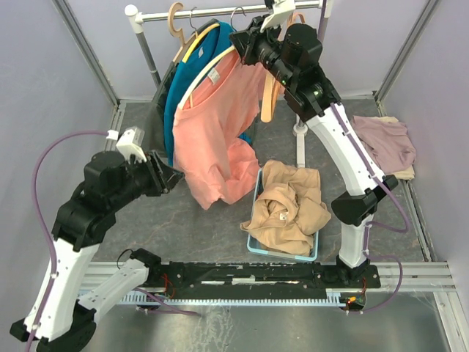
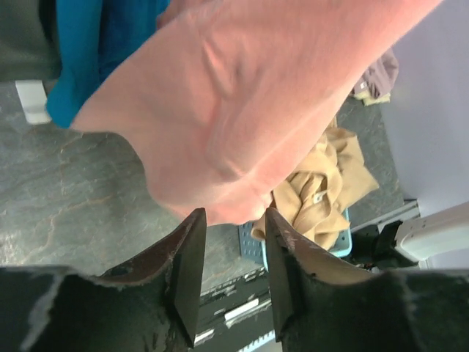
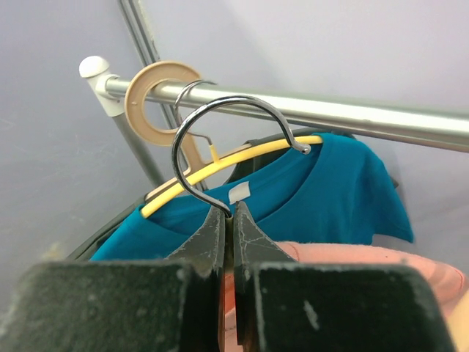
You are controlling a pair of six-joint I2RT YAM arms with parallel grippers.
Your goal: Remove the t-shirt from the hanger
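A salmon-pink t-shirt (image 1: 216, 125) hangs on a white hanger (image 1: 209, 73) with a metal hook (image 3: 212, 110). My right gripper (image 1: 245, 40) is shut on the base of that hook (image 3: 229, 209) and holds the hanger just below and in front of the rail (image 1: 212, 13). My left gripper (image 1: 176, 178) is open at the shirt's lower left edge. In the left wrist view its fingertips (image 2: 233, 216) sit just under the pink hem (image 2: 242, 110), with no cloth between them.
A teal t-shirt (image 1: 179, 81) on a yellow hanger and empty wooden hangers (image 1: 271, 99) hang on the rail. A blue basket (image 1: 253, 216) with a tan garment (image 1: 289, 205) stands below the shirt. A mauve garment (image 1: 388, 143) lies at the right.
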